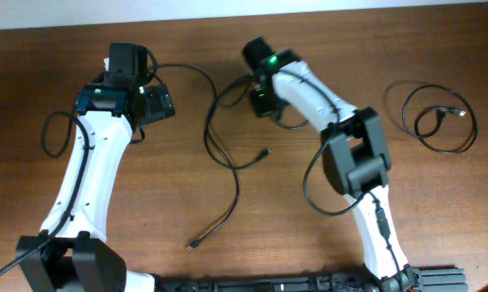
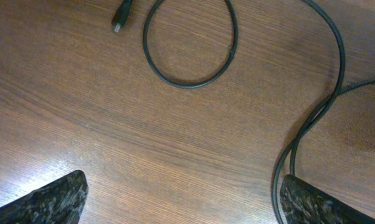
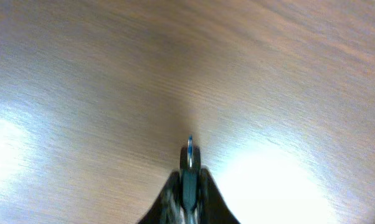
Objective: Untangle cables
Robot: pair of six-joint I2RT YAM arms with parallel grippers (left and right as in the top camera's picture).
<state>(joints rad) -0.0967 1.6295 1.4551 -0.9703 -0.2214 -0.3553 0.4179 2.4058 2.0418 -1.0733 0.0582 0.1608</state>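
A: We logged the left gripper [image 2: 184,196] gaping wide and empty. The right gripper [image 3: 189,167] was pinched closed on a thin sliver we couldn't identify.

B: The cables [image 2: 187,85] sprawled just beside the right gripper. We judged a quick move best, so the loops could slide free.

No words, numbers, labels or signs can be read in any of the three views.
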